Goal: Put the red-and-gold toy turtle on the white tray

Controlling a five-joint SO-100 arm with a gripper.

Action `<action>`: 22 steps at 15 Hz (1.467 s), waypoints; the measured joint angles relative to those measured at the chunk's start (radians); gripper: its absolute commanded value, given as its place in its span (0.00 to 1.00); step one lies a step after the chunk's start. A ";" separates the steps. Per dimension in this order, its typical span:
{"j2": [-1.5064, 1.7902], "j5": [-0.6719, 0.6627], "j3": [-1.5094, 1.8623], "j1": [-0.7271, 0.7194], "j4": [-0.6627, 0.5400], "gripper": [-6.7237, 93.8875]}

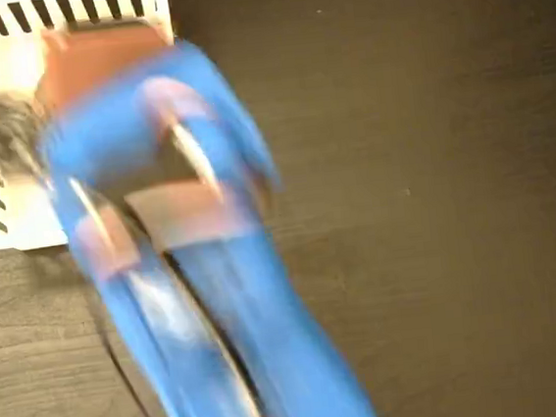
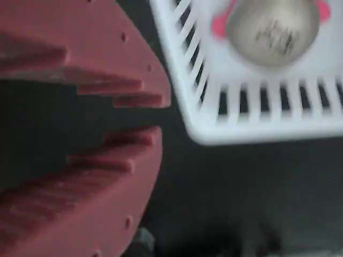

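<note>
One turtle, the red-and-gold toy turtle [image 2: 273, 29], lies inside the white tray [image 2: 257, 115] near its slotted edge in the wrist view. The red pincer [image 2: 155, 113] is spread with nothing between its jaws, beside the tray, over the dark desk [image 1: 430, 154].

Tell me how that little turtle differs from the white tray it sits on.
In the wrist view, the toy turtle is small and rounded, with a shiny gold domed shell and coral-red limbs; the white tray is much larger, flat, angular and plain white. The tray's edge is cut with slots, while the turtle's shell is solid, bearing a dark mark. Both lie apart from the red claw.
</note>
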 measured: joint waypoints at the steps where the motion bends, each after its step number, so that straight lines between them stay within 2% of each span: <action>1: 0.135 -0.031 0.133 0.009 -0.055 0.07; 5: 0.607 -0.107 0.721 0.035 -0.241 0.07; 8: 0.857 -0.167 1.104 0.112 -0.296 0.07; 11: 1.068 -0.169 1.289 0.167 -0.252 0.07; 15: 1.250 -0.163 1.399 0.179 -0.098 0.07; 22: 1.287 -0.173 1.462 0.209 -0.087 0.07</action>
